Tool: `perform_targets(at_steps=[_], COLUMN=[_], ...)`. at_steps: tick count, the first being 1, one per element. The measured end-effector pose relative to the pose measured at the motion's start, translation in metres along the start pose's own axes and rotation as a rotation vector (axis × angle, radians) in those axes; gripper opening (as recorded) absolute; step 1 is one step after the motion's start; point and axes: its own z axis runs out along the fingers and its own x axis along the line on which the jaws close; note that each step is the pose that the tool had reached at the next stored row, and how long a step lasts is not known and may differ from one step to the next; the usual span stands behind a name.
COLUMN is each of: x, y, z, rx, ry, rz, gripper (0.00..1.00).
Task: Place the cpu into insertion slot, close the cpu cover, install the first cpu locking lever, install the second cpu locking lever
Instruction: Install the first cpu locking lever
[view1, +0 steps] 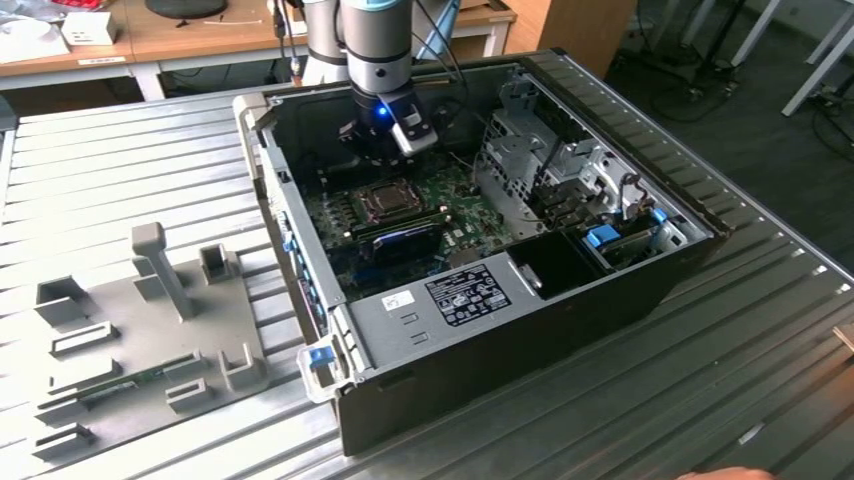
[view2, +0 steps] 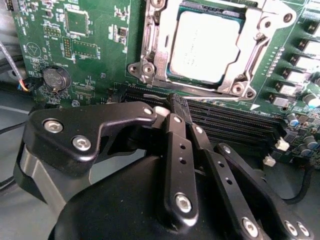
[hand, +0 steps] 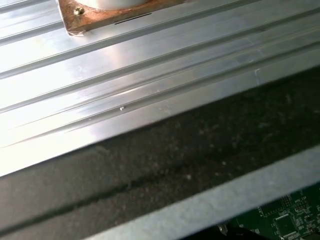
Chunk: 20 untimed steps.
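Inside the insertion slot on the green board, the cpu lies flat with its grey top up. The cpu cover is down over it, and its window lets the grey top show. I think the cover lies this way to press the chip into the slot. Just beside the slot's rim, over the long black memory slots, sit the fingers. They are shut together with nothing between them, maybe to make one thin tip for pushing. They do not touch the cpu. All this sits in an open computer case on the bench.
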Motion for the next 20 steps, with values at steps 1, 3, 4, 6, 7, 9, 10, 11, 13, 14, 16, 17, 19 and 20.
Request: perform_targets(at_steps=[1, 3, 4, 6, 7, 9, 10, 11, 13, 14, 16, 17, 19, 20], x=[0.0000, 0.0000, 0.0000, 0.0000, 0.0000, 0.0002, 0.0006, 0.0010, 0.0021, 0.0026, 0.0032, 0.0034, 0.0034, 0.0035], y=[0.0000, 0.0000, 0.0000, 0.0000, 0.0000, -0.0001, -0.0001, -0.0002, -0.0005, -0.0006, -0.0007, -0.0007, -0.0007, -0.0006], z=[0.0000, 0.0000, 0.0000, 0.0000, -0.0001, -0.0001, -0.0001, -0.0002, -0.0003, -0.0004, -0.0004, -0.0004, -0.0004, -0.0004], rx=[0.0008, 0.0030, 0.0043, 0.0055, 0.0057, 0.0059, 0.0060, 0.0061, 0.0061, 0.0061, 0.0061, 0.0061, 0.0063, 0.0064], ry=[-0.0014, -0.0055, -0.0078, -0.0102, -0.0104, -0.0107, -0.0109, -0.0112, -0.0120, -0.0124, -0.0129, -0.0130, -0.0132, -0.0133], rz=[0.009, 0.034, 0.049, 0.064, 0.066, 0.067, 0.068, 0.069, 0.072, 0.073, 0.075, 0.076, 0.077, 0.077], gripper=[0.11, 0.11, 0.11, 0.11, 0.11, 0.11, 0.11, 0.11, 0.11, 0.11, 0.11, 0.11, 0.11, 0.11])
